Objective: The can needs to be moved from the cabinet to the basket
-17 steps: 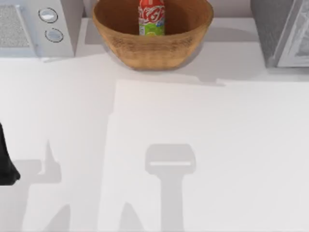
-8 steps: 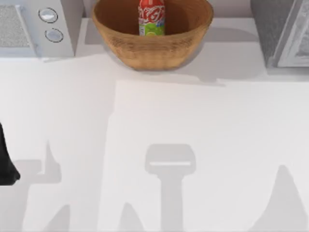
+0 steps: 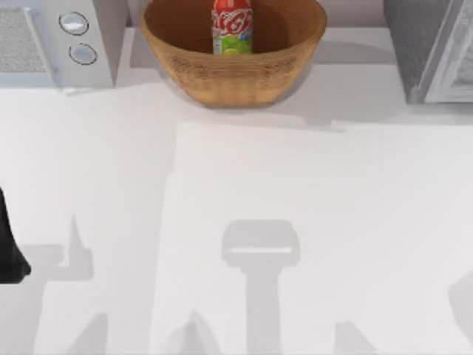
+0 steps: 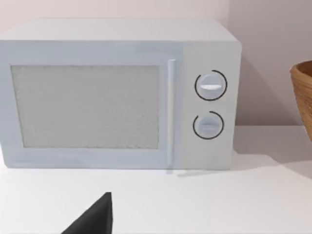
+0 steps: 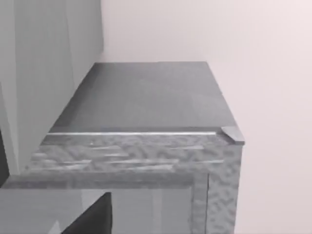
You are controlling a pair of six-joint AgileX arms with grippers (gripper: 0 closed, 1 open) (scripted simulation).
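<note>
The red can (image 3: pixel 232 26) stands upright inside the tan wicker basket (image 3: pixel 236 74) at the back middle of the table. The cabinet (image 3: pixel 425 48), dark grey speckled with a pale framed door, sits at the back right, apart from the basket. A dark part of my left gripper (image 3: pixel 10 248) shows at the table's left edge, far from the basket. In the left wrist view my left gripper (image 4: pixel 95 218) faces the white appliance, with the basket's rim (image 4: pixel 303 92) to one side. My right gripper (image 5: pixel 92 217) hangs in front of the cabinet, facing it.
A white appliance with two round knobs (image 3: pixel 55 41) stands at the back left, next to the basket. Arm shadows lie across the white table (image 3: pixel 310 185) near its front edge. The appliance's door and knobs (image 4: pixel 209 105) face my left wrist camera.
The right arm's shadow near the table's front right has shifted further right and lower. The can, the basket and the left arm have not moved.
</note>
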